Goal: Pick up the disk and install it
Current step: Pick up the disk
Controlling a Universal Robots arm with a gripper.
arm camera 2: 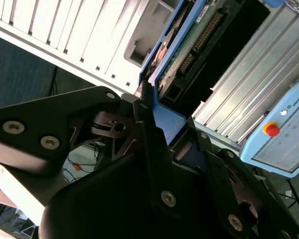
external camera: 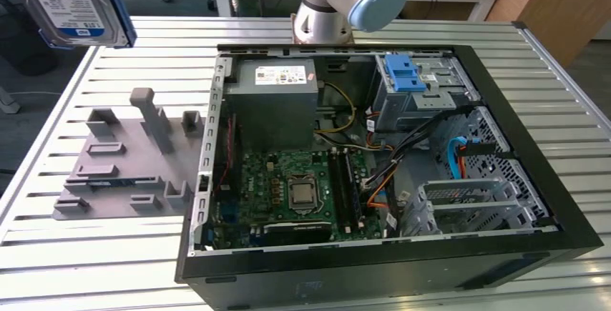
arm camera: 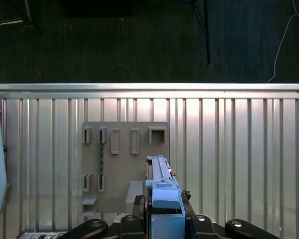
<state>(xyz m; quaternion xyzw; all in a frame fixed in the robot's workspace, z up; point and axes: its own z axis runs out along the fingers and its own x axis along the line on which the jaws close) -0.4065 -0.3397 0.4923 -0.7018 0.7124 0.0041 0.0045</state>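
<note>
first wrist view: downward-pointing tool (arm camera: 162,198) grips disk (arm camera: 158,169) above fixture (arm camera: 122,164).

Silver disk (external camera: 71,3), blue-white label, blue rails; black end effector (arm camera 2: 172,119); grey fixture plate (external camera: 114,182); green motherboard (external camera: 267,175).

I see a counter (external camera: 105,254) of pale metal slats. Toward the exterior view's left, a flat grey plastic tray (external camera: 124,182) with upright pegs and slots lies directly on it. Just beside the tray, on the exterior view's right, an open black computer case (external camera: 382,257) lies on its side. The arm's base (external camera: 320,28) stands behind the case. The first wrist view looks down on the slats (arm camera: 229,149) and the tray (arm camera: 119,164).
</note>
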